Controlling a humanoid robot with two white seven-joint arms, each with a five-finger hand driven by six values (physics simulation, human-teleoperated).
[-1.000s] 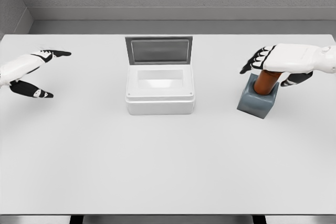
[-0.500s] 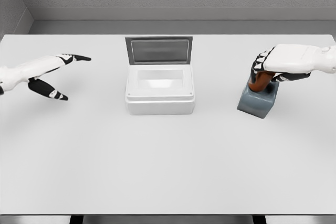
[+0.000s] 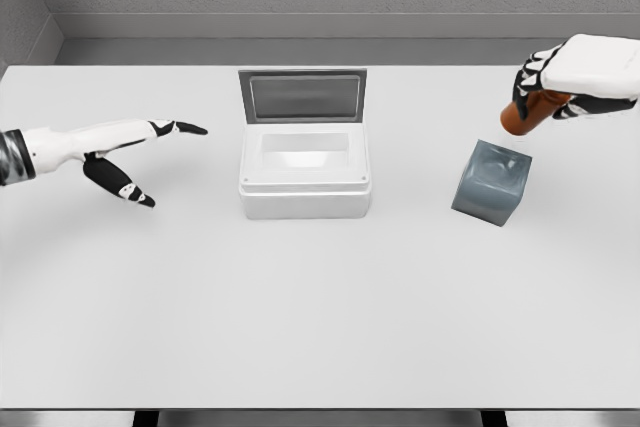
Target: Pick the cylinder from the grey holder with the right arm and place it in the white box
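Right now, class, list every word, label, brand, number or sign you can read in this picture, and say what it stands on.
None can be read: the white box, grey holder, cylinder, table and both hands, left hand and right hand, bear no text.

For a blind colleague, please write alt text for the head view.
The right hand holds the brown cylinder above the empty grey holder. The white box sits open at table centre; the open left hand reaches toward it.
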